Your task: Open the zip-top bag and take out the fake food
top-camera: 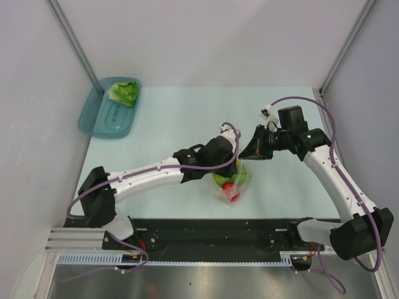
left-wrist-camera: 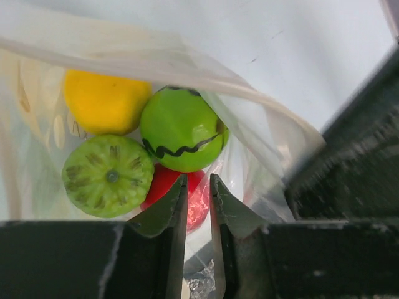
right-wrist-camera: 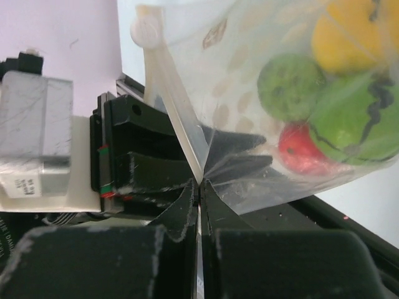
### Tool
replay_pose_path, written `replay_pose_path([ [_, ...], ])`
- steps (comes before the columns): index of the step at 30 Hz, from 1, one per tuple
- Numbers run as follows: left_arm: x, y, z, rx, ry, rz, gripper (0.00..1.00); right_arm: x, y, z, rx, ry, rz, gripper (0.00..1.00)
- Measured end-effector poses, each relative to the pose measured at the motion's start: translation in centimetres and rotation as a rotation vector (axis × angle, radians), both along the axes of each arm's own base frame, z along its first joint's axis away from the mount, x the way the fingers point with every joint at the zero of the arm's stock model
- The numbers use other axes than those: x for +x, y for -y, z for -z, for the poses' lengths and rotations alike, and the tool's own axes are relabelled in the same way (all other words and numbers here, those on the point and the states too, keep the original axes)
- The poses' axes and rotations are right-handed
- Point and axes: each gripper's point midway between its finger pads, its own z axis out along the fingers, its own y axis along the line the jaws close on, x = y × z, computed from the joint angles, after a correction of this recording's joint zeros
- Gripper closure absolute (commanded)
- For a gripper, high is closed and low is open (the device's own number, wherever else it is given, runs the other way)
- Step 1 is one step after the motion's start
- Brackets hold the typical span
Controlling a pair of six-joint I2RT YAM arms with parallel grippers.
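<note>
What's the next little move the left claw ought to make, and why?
Probably: close the left gripper on the bag's near wall and pull gently away from the right gripper. The right one is shut on the bag's edge, fake food sits inside, and the left jaws stand almost together at the film; whether they grip it I cannot tell.

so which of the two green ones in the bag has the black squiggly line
The smooth green ball beside the yellow piece. The other green piece is ribbed, with a central dimple and no line.
</note>
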Motion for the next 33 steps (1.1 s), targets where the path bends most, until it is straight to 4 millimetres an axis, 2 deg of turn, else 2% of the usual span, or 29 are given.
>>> replay_pose_path([
  [3, 0.2, 0.7, 2.1, 0.046, -0.021, 0.020, 0.76, -0.4, 0.6, 1.2, -0.007, -0.029, 0.016, 1.00],
  [7, 0.3, 1.6, 3.7, 0.064, -0.042, 0.032, 0.73, -0.7, 1.4, 1.3, -0.026, -0.013, 0.037, 1.00],
  [10, 0.4, 2.1, 4.2, 0.068, -0.051, 0.039, 0.66, -0.9, 2.1, 1.4, -0.057, 0.001, 0.054, 1.00],
  [14, 0.8, 3.1, 4.4, 0.060, -0.052, 0.048, 0.48, -0.9, 2.9, 1.8, -0.091, 0.003, 0.071, 1.00],
  [22, 1.2, 4.2, 6.7, 0.092, -0.077, 0.052, 0.39, -1.1, 4.6, 2.6, -0.150, 0.002, 0.119, 1.00],
  [25, 1.3, 4.4, 7.5, 0.107, -0.085, 0.053, 0.31, -1.6, 5.1, 3.2, -0.168, -0.008, 0.129, 1.00],
  [27, 1.4, 4.5, 8.1, 0.121, -0.091, 0.055, 0.21, -1.9, 5.4, 3.8, -0.183, -0.023, 0.132, 1.00],
  [33, 1.2, 4.3, 9.8, 0.161, -0.110, 0.058, 0.18, -2.4, 6.1, 5.4, -0.226, -0.051, 0.140, 1.00],
])
